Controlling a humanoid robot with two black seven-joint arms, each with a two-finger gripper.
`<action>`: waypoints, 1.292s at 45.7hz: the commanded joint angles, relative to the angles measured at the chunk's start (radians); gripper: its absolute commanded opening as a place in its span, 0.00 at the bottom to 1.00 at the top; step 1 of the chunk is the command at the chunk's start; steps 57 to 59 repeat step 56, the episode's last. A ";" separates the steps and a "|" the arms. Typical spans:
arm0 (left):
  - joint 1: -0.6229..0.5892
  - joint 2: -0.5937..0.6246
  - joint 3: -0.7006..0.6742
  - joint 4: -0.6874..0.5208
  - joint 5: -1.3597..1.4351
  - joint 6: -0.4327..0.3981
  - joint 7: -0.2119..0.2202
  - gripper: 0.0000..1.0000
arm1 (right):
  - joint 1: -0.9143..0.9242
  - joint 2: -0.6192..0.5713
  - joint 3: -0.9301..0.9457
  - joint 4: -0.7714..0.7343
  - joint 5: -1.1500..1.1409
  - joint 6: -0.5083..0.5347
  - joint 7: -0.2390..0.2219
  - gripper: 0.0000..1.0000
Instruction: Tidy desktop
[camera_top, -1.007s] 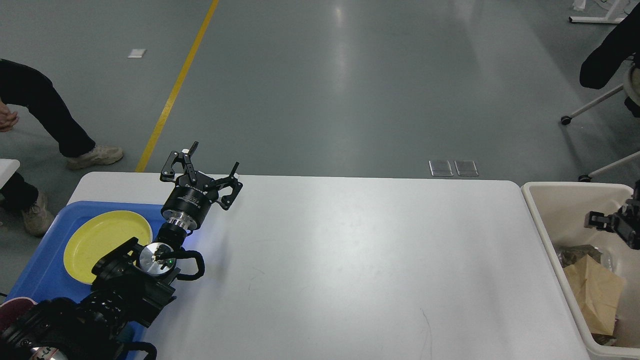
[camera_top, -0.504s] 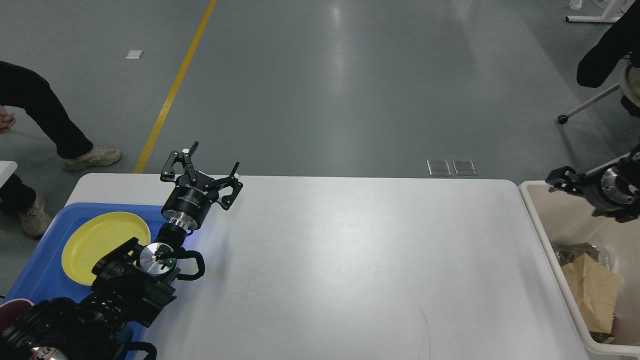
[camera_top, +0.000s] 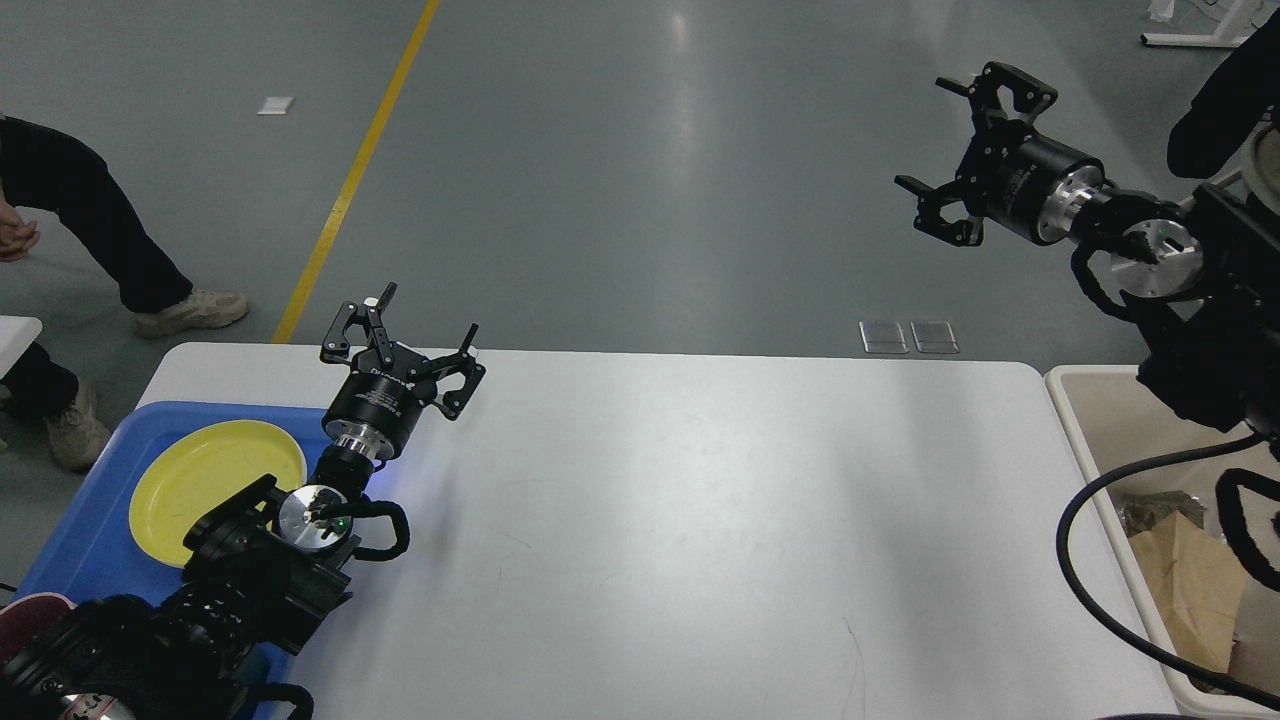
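Overhead, the desktop (camera_top: 700, 520) fills the middle of the view as a broad white slab with rounded corners, its plain surface marked only by a few faint scuffs. At its left end sits a blue tray (camera_top: 90, 540) with a yellow plate (camera_top: 205, 480) lying flat inside it, and a dark red rim (camera_top: 30, 612) pokes in at the bottom-left corner of the tray. Over that end the left gripper (camera_top: 420, 325) hangs just above the far edge of the table, its two fingers spread wide and holding nothing. On the other side, the right gripper (camera_top: 950, 150) is raised high, seen against the grey floor beyond the table's far right corner, fingers likewise spread wide and empty. Beside the table's right edge stands a beige bin (camera_top: 1090, 440) with crumpled brown paper (camera_top: 1190, 590) in it. A yellow line (camera_top: 350, 180) runs across the floor, and a person's leg and shoe (camera_top: 190, 310) stand at the left.
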 joint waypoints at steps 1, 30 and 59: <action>0.000 0.000 0.000 0.000 0.000 0.000 0.000 0.97 | -0.029 -0.021 0.061 -0.003 0.083 0.002 0.001 1.00; 0.000 0.000 0.000 0.000 0.000 0.000 0.000 0.97 | -0.159 -0.082 0.111 -0.020 0.278 0.011 0.001 1.00; 0.000 0.000 0.000 0.000 0.000 0.000 0.000 0.97 | -0.299 -0.070 0.205 -0.010 0.287 0.015 0.002 1.00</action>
